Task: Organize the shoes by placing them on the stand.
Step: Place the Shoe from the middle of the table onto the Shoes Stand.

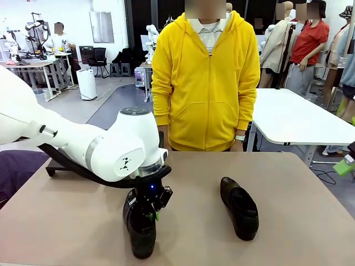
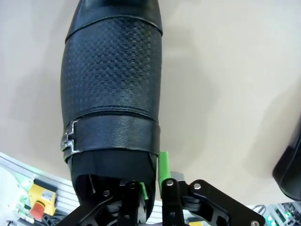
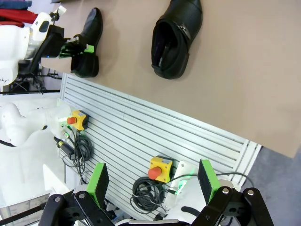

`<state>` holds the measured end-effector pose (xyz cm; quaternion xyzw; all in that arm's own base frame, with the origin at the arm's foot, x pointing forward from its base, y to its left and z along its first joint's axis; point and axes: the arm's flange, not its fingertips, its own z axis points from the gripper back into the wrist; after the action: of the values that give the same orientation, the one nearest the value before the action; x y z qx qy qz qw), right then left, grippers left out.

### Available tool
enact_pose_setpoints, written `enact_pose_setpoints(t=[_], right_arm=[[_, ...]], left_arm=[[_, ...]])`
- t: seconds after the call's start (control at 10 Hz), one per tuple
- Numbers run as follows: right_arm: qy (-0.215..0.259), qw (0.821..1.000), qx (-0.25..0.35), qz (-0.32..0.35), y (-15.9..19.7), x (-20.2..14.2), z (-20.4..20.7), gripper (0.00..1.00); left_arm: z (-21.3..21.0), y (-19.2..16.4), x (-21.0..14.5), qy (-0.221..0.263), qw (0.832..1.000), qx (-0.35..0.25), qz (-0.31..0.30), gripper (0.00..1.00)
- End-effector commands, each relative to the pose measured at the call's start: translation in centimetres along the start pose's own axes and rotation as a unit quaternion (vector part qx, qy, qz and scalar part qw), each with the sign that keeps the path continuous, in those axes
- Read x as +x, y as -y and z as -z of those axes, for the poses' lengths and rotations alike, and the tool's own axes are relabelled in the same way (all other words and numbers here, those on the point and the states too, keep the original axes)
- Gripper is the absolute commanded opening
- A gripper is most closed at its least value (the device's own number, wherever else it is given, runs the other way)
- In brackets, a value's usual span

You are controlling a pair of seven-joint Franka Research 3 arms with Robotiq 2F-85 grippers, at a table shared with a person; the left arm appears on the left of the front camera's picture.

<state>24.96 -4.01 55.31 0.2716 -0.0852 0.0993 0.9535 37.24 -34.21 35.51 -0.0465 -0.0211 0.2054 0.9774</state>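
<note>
**L gripper (image 2: 153, 181) nips heel rim of near shoe (image 2: 110, 84)**

Green pads (image 2: 163, 167) are drawn in on the rim at the heel end: one inside the opening, one outside against the side wall, leather between them. From the L wrist cam the shoe runs up and away from the fingers. It has a strap w/ a small metal clip and, past that, a textured black upper. Its sole looks to be on the table (image 1: 299, 233), tho the arm hides part of it from the front.

From the front, the L arm sweeps in from the left and drops onto that shoe at the near-left of the tan top. Second shoe (image 1: 239, 208) lies well apart to the right, at an angle, nothing touching it.

Behind the L arm, at the table's left edge, there's a low black platform, prob. the stand (image 1: 55, 166), mostly hidden.

R gripper (image 3: 153, 181) hangs off the table's edge over a slatted metal base (image 3: 141, 127) w/ yellow stop buttons (image 3: 160, 168). Its fingers are spread wide w/ nothing between.

A person in a yellow hoodie (image 1: 206, 83) stands at the far side.
</note>
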Motion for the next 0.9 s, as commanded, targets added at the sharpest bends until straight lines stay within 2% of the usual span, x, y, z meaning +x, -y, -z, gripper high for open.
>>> enact_pose_setpoints(t=[0.0,0.3,0.4,0.5,0.6,0.8], right_arm=[[0.001,1.000,0.010,0.003,-0.5,0.1,-0.4,1.00],[0.001,1.000,0.010,0.003,-0.5,0.1,-0.4,1.00],[0.001,1.000,0.010,0.003,-0.5,0.1,-0.4,1.00],[0.001,1.000,0.010,0.003,-0.5,0.1,-0.4,1.00],[0.001,1.000,0.010,0.003,-0.5,0.1,-0.4,1.00],[0.001,1.000,0.010,0.003,-0.5,0.1,-0.4,1.00]], left_arm=[[-0.2,1.0,-0.1,0.007,1.000,0.016,-0.007,0.00],[-0.4,1.2,-0.6,0.009,1.000,0.020,0.008,0.00],[-1.2,0.9,-1.2,0.009,0.999,0.017,0.032,0.00],[-2.5,0.5,-1.9,0.013,0.997,0.018,0.076,0.00],[-5.4,-0.7,-3.4,0.019,0.983,0.026,0.179,0.00],[-8.6,-2.8,-6.4,0.030,0.963,0.043,0.266,0.00]])
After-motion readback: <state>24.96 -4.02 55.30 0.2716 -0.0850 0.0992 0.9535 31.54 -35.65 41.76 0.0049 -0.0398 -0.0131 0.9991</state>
